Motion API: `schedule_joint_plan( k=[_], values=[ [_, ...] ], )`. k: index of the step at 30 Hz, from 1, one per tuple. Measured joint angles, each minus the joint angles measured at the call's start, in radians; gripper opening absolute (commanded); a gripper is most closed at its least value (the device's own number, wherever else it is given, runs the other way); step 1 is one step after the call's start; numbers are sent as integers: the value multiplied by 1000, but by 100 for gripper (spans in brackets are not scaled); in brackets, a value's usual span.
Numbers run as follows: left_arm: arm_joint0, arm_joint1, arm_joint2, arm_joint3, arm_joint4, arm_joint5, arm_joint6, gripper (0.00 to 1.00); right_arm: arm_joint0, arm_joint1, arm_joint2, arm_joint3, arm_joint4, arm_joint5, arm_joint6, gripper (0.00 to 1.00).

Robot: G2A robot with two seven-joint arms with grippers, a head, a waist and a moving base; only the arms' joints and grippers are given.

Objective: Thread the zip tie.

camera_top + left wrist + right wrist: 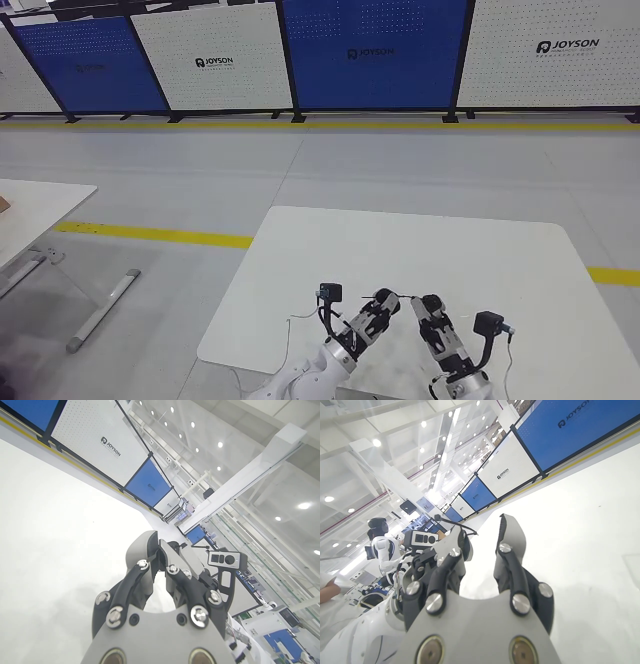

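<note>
Black zip tie point(151, 559) clenched in left gripper point(158, 544); right gripper point(480, 523) released, just beside, over white table point(400, 240)

White table point(400, 250) open ahead, left gripper point(388, 298) and right gripper point(421, 303) close together, narrow gap between them

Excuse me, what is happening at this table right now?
A zip tie is being handled over the near part of a white table. The robot's left gripper is shut on the zip tie; the right gripper is open close beside it. No closed loop shows yet.
</note>
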State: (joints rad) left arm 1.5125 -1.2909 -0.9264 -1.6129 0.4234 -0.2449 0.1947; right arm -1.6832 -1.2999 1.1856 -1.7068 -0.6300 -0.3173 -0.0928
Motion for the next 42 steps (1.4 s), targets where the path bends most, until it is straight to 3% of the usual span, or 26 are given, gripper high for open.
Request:
schedule_joint_plan(
  k=[8, 25, 29, 31, 33, 39, 42],
  values=[
    [1, -2, 5, 4, 6, -3, 2, 0, 0, 0, 1, 4, 0, -1, -7, 0],
    [11, 3, 8, -8, 54, -43, -10, 0, 1, 2, -1, 6, -25, -14, -2, 0],
    [12, 3, 6, -7, 62, -25, -13, 0, -1, 4, 0, 3, -12, -23, 4, 0],
    [9, 2, 7, -6, 64, -13, -14, 17, -2, 4, 1, 3, -14, -22, 1, 0],
    [7, 2, 9, -6, 65, -7, -13, 22, -3, 4, 2, 2, -21, -18, -5, 0],
    [7, 1, 10, -8, 63, -4, -10, 35, -2, 4, 0, 2, -30, -6, -18, 0],
    [9, 1, 7, -12, 60, -3, -10, 32, 0, 3, -1, 1, -34, 0, -22, 0]
  ],
)
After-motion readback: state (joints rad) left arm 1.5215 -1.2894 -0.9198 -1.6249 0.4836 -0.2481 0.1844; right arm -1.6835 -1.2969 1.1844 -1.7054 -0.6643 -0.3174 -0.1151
